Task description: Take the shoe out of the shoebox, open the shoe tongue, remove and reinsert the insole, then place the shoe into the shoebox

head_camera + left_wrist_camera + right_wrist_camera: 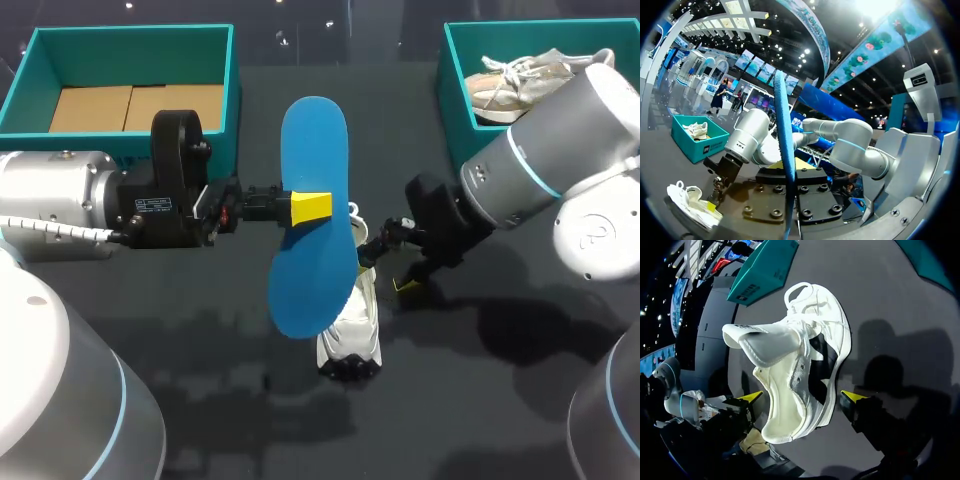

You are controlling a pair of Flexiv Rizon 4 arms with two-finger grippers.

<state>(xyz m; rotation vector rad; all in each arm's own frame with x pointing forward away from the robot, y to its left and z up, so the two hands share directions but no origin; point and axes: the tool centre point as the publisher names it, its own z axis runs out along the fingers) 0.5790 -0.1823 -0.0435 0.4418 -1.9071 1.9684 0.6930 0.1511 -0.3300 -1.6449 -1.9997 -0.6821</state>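
Head view: left gripper (pixel 310 207) clasps insole (pixel 312 140); right gripper (pixel 386 268) straddles shoe (pixel 350 335).

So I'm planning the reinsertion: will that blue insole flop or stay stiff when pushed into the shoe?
Probably fairly stiff: pinched mid-length by the left tool, the blue insole shows neither end drooping. Edge-on it looks thin, slightly bowed, so it may flex under pushing.

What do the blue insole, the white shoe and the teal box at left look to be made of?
The insole looks like matte blue foam: thin, flat, uniform. The shoe seems white fabric or synthetic leather with dark panels and a padded tongue. The left box is probably cardboard: teal walls, bare brown floor.
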